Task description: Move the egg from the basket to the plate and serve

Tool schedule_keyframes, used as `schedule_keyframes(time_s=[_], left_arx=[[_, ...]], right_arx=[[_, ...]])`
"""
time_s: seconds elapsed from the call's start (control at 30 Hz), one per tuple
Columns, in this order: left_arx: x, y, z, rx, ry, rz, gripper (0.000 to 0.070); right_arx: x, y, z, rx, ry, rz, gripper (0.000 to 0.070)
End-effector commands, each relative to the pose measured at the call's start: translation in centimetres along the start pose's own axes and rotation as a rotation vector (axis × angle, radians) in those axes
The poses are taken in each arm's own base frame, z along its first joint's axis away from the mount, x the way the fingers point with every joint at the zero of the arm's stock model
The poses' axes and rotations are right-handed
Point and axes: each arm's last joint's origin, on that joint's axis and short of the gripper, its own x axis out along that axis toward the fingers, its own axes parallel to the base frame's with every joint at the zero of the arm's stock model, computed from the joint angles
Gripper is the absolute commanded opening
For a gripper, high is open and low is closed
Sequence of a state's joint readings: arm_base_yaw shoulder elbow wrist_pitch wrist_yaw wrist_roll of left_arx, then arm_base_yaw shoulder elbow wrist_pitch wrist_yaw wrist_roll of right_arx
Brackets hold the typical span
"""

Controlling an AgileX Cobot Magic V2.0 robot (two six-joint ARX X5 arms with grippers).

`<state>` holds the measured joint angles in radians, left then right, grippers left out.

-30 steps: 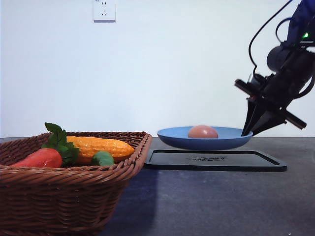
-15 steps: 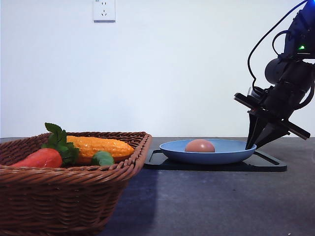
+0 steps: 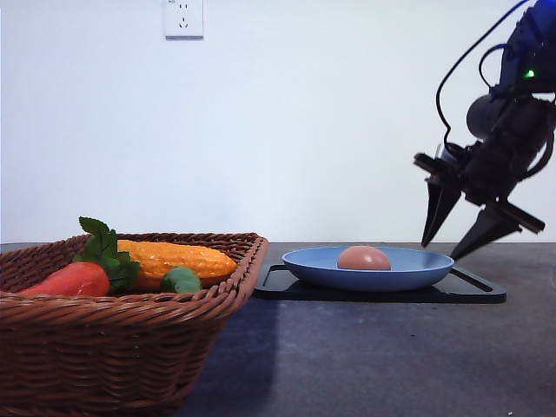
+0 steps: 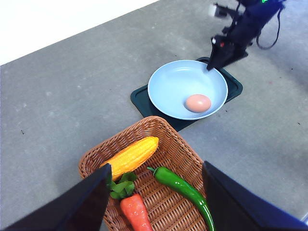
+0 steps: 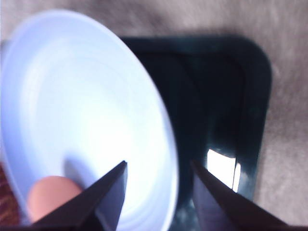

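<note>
Right gripper hangs with its two dark fingers spread wide, gripping nothing, just above the right rim of the plate; in the right wrist view the fingertips straddle that rim without clearly touching it, one over the blue surface, the other over the tray; the egg lies on the plate, a little way inward from the gripper and apart from both fingers; the plate itself rests on the black tray, which sits flat on the grey table; well away from the right gripper, on the far side of the plate, stands the basket, holding a corn cob, a carrot and a green pepper; left gripper hovers above the basket, its fingers set wide apart and holding nothing.
</note>
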<state>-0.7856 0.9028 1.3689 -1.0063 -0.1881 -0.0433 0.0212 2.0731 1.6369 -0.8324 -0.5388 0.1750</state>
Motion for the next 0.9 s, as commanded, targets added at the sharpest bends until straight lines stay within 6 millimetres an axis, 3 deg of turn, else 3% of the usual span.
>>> schedule_keyframes(time_s=[0.0,0.1,0.23,0.33,0.43,0.5,0.67,0.87], left_arx=[[-0.2,0.0,0.5,0.006,-0.023,0.011,0.0368],[0.0,0.0,0.8,0.001,-0.046,0.033,0.0368],[0.5,0.0,1.5,-0.007,-0.099,0.060,0.0322],[1.3,-0.1,2.0,0.018,-0.102,0.099,0.0214],[2.6,-0.1,2.1,0.054,-0.065,0.139,0.0047],[3.4,0.0,2.2,0.060,-0.042,0.163,0.0000],[5.0,0.6,2.7,0.041,-0.033,0.213,0.0000],[6.1,1.7,2.1,0.022,-0.054,0.268,0.0000]], right_arx=[[-0.6,0.3,0.8,-0.027,-0.007,0.002,0.0270],[-2.4,1.3,1.2,-0.050,0.004,-0.004,0.0256],[-5.4,3.1,0.9,-0.097,-0.038,-0.061,0.0179],[-7.8,5.4,0.0,-0.156,-0.107,-0.129,0.0119],[-10.6,8.4,-1.4,-0.251,-0.190,-0.196,0.0046],[-12.5,10.4,-2.7,-0.321,-0.244,-0.219,0.0002],[-16.2,15.0,-6.4,-0.480,-0.346,-0.185,0.0000],[-18.8,18.1,-11.0,-0.611,-0.396,-0.118,0.0000]])
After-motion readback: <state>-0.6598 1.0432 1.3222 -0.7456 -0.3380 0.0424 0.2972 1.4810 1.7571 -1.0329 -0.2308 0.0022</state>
